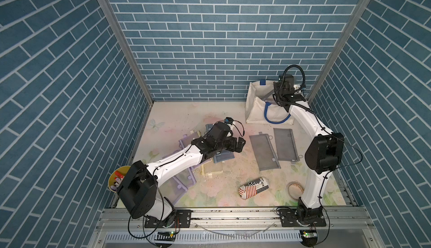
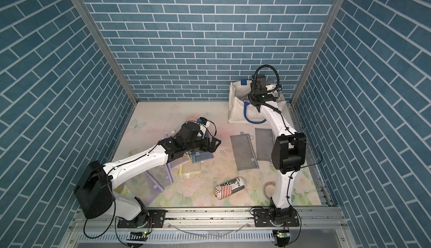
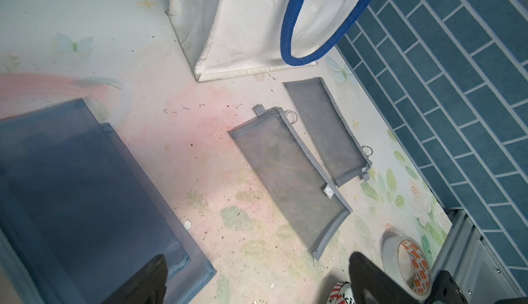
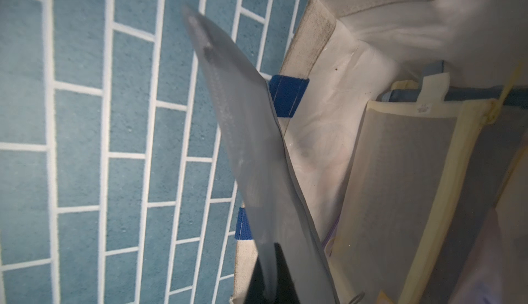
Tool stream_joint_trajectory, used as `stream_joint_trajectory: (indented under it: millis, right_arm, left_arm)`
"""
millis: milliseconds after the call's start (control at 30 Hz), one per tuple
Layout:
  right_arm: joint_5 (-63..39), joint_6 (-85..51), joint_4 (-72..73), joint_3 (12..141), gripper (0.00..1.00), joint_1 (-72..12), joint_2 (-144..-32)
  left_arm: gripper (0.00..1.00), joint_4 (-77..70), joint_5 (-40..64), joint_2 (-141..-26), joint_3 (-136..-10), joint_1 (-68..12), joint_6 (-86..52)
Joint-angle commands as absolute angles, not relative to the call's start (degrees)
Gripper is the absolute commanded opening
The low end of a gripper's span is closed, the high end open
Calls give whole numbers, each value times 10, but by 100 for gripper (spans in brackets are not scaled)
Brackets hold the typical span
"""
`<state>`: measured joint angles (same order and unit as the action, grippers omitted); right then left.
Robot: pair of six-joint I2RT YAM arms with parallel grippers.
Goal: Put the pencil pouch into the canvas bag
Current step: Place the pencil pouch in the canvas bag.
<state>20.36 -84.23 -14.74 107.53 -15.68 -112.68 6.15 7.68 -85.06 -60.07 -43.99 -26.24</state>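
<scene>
Grey mesh filled the right wrist view: the right gripper [image 4: 271,284] was clamped tight on one end of a flat grey mesh pencil pouch [image 4: 243,134], which ran edge-on away from the jaws. The gripper hung over the open mouth of the boxy off-white canvas bag [image 1: 256,111] at the far right corner of the desk. The pouch lay along the bag's rim, and its free end showed against the blue brick wall, so it seemed not yet fully inside.

The step in hand looked like the drop itself. The next move would call for tipping or lowering the pouch past the rim, then opening the jaws. A cream-trimmed mesh pouch [image 4: 414,188] already stood inside and could catch it. The royal-blue looped handle [image 1: 276,118] drooped down the bag's front, clear of the mouth.

The left gripper [image 3: 257,288] hovered with its jaws spread wide and empty above dark blue mesh pouches [image 3: 85,188] near the desk's middle. Two more grey mesh pouches [image 1: 263,152] lay side by side between it and the right arm. Nearer the front edge lay a striped printed pouch [image 1: 254,187] and a tape roll [image 1: 295,189].
</scene>
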Motion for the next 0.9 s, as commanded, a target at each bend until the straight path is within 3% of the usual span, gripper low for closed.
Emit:
stream_joint_trajectory:
  millis: [0, 233, 367, 433, 533, 700, 867]
  right_arm:
    - [193, -873, -170, 1084, 9, -160, -1131]
    - [168, -872, -215, 1088, 30, -160, -1117]
    - [149, -871, -239, 1090, 49, -159, -1109]
    - [138, -858, -245, 1098, 52, -160, -1108]
    - [117, -850, -252, 1101, 46, -162, -1105]
    - [117, -848, -239, 1078, 13, -164, -1093]
    - [112, -858, -233, 1093, 5, -166, -1100]
  left_arm:
    - [99, 55, 73, -835, -593, -433, -254]
    - [99, 49, 71, -841, -599, -430, -250]
    - [99, 44, 70, -844, -600, -429, -251]
    - [99, 42, 71, -848, -599, -429, -251]
    - [99, 38, 74, -854, -597, -429, -253]
    - [99, 32, 75, -858, -596, -429, -255]
    - [99, 34, 72, -855, -594, -429, -255]
